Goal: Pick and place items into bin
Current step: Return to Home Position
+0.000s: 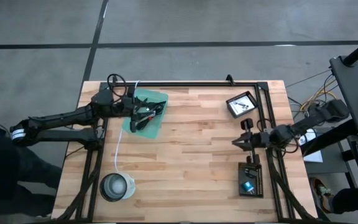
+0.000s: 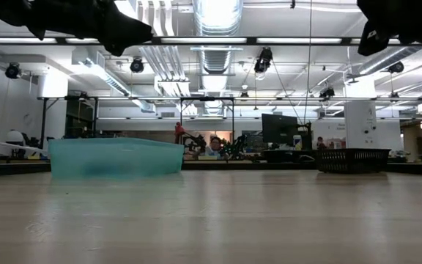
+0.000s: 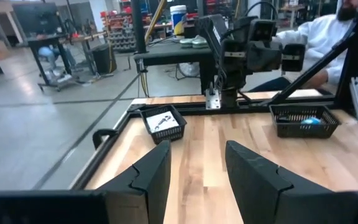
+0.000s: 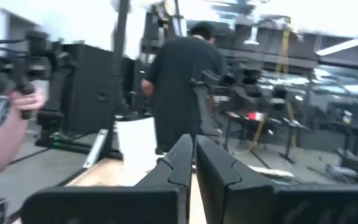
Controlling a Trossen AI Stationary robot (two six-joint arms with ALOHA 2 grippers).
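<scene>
My left gripper (image 1: 146, 116) hovers over the teal bin (image 1: 145, 113), which sits at the table's far left. Its fingers stand open (image 3: 197, 177), point level toward the table's right, and hold nothing. Dark shapes lie under it in the bin; I cannot tell items from gripper there. My right gripper (image 1: 237, 142) is raised over the right part of the table with its fingers shut (image 4: 193, 158) and nothing between them. A small black basket (image 1: 242, 104) holds a pale item (image 3: 161, 121). Another black basket (image 1: 250, 180) holds a blue object (image 1: 248, 185).
A round silvery bowl (image 1: 117, 186) stands near the table's near left corner, and a long white cord (image 1: 118, 146) runs from it toward the bin. A black frame rail (image 1: 197, 84) borders the table. People stand beyond the table (image 4: 179, 81). Bare wood lies in the middle.
</scene>
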